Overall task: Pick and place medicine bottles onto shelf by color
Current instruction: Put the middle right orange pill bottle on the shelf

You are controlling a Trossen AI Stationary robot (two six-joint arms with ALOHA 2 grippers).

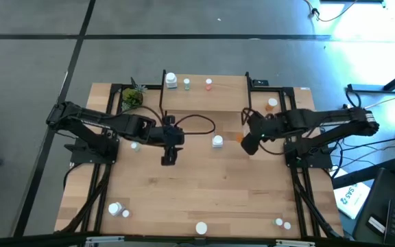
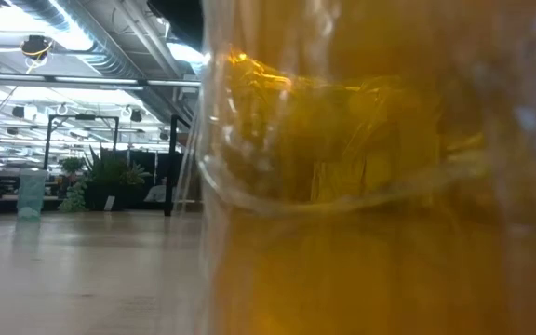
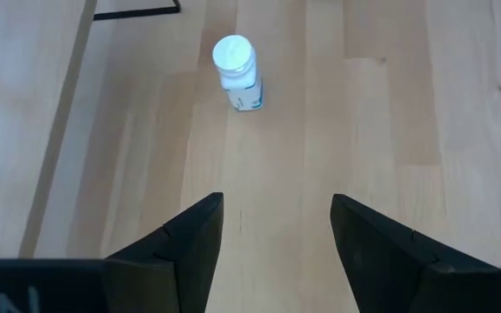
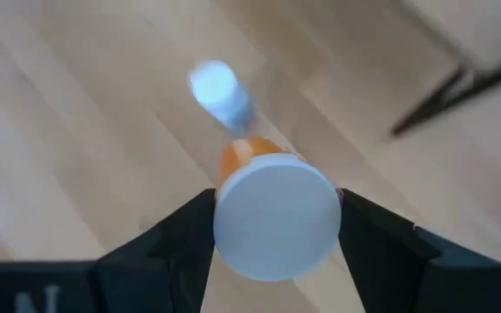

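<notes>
My right gripper [image 1: 247, 144] [image 4: 275, 235], right of the table's middle, is shut on an orange medicine bottle [image 1: 240, 137] with a white cap. A white bottle [image 1: 217, 141] [image 4: 220, 91] stands on the table between the two grippers. My left gripper [image 1: 169, 154] [image 3: 277, 243] hangs open left of the middle with nothing between its fingers. In its wrist view a white bottle [image 3: 236, 69] stands upright ahead of them. The shelf [image 1: 225, 86] at the far edge carries three bottles: white [image 1: 171, 80], pale green [image 1: 187, 84] and red [image 1: 208, 84]. My right gripper pinches the orange bottle between its two fingers, one on each side of the white cap [image 4: 226, 228]. The cap faces back toward the wrist. The orange body [image 4: 249, 156] points away past the fingertips, slanting down. The bottle looks lifted clear of the table.
Another orange bottle [image 1: 271, 103] stands right of the shelf, and a small potted plant [image 1: 132, 97] left of it. Loose bottles stand near the front edge [image 1: 115, 208] [image 1: 201, 228] [image 1: 278, 221] and by the left arm [image 1: 135, 146]. An amber translucent thing [image 2: 380, 186] fills most of the low view.
</notes>
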